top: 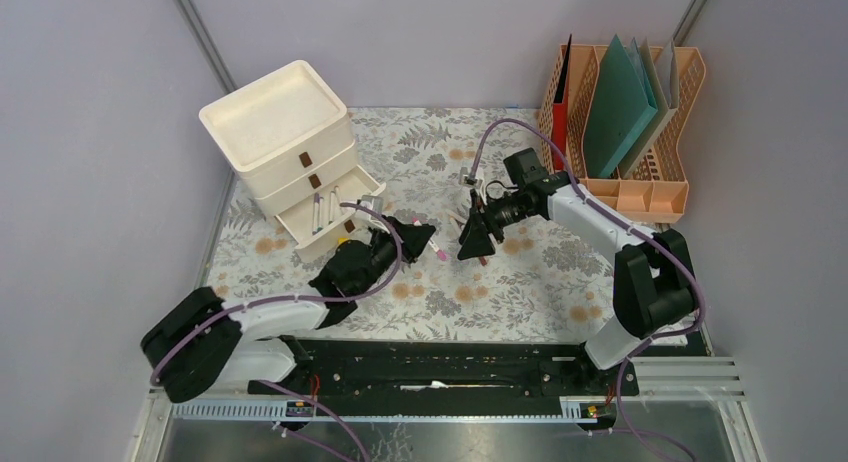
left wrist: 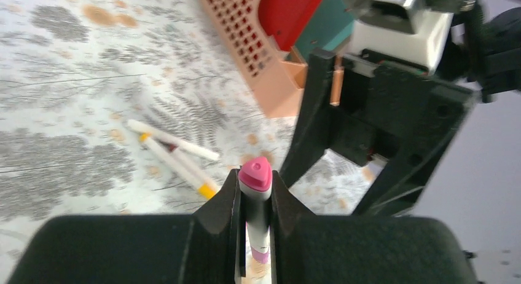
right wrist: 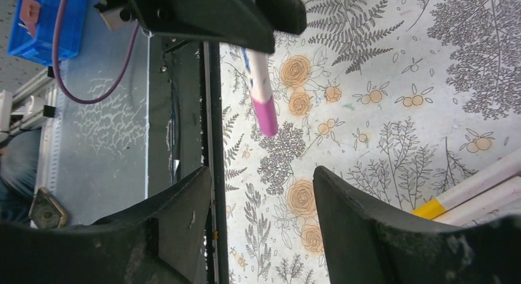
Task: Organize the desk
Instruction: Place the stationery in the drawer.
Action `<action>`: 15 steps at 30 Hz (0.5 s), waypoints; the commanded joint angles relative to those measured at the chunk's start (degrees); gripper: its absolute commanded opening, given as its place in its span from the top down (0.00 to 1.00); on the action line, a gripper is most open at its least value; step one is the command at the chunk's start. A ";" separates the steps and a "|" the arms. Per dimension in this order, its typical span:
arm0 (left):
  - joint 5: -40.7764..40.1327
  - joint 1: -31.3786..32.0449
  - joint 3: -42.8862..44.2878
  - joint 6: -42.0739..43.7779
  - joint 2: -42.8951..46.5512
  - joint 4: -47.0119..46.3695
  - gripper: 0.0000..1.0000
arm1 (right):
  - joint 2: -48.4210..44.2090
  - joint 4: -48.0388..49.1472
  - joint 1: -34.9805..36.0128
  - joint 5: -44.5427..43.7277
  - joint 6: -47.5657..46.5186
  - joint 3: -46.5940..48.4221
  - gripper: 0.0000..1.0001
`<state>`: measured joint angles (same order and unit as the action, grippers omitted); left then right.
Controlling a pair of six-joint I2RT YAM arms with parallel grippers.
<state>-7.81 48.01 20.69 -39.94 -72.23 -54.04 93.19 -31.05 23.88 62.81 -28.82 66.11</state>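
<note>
My left gripper point(left wrist: 255, 189) is pinching a smooth white marker point(left wrist: 255, 175) with a rounded-triangular pink cap. It sits over the counter point(top: 530, 282), which lies flat under a matte pale cloth printed with ferns and tan flowers. My right gripper point(right wrist: 264, 195) faces it, its black jaws spread around nothing. Slim white pens point(left wrist: 175, 152) with yellow bands lie just beyond. A cream drawer unit point(top: 285, 142) crowds the far left and a peach lattice file rack point(top: 688, 92) the far right. Bare cloth runs to the black rail point(top: 440, 367).
</note>
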 commanded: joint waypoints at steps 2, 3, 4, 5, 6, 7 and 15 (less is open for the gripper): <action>-9.66 -0.39 6.18 16.10 9.84 27.37 1.00 | -2.73 -4.84 -0.28 -2.34 -5.93 2.17 0.30; -11.17 -0.76 7.19 18.18 11.20 31.12 1.00 | -2.75 -5.56 -0.37 -2.49 -6.73 2.45 0.30; -12.66 -1.28 8.23 20.04 12.37 34.26 1.00 | -2.79 -6.02 -0.33 -2.59 -7.23 2.57 0.30; -14.00 -1.86 9.43 21.81 13.21 37.63 1.00 | -2.95 -6.10 -0.37 -2.68 -7.49 2.62 0.30; -15.42 -2.71 10.53 23.16 13.69 40.57 1.00 | -3.19 -6.21 -0.33 -2.75 -7.64 2.62 0.30; -16.48 -3.61 12.19 24.46 14.01 43.15 1.00 | -3.47 -6.28 -0.37 -2.84 -7.74 2.62 0.30; -23.79 -9.59 19.31 29.39 11.37 52.69 1.00 | -4.63 -6.62 -0.35 -2.71 -8.78 2.45 0.29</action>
<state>-25.34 39.90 35.92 -15.14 -59.57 -7.42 90.83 -36.40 23.83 59.70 -35.68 66.50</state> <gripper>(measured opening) 0.141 0.710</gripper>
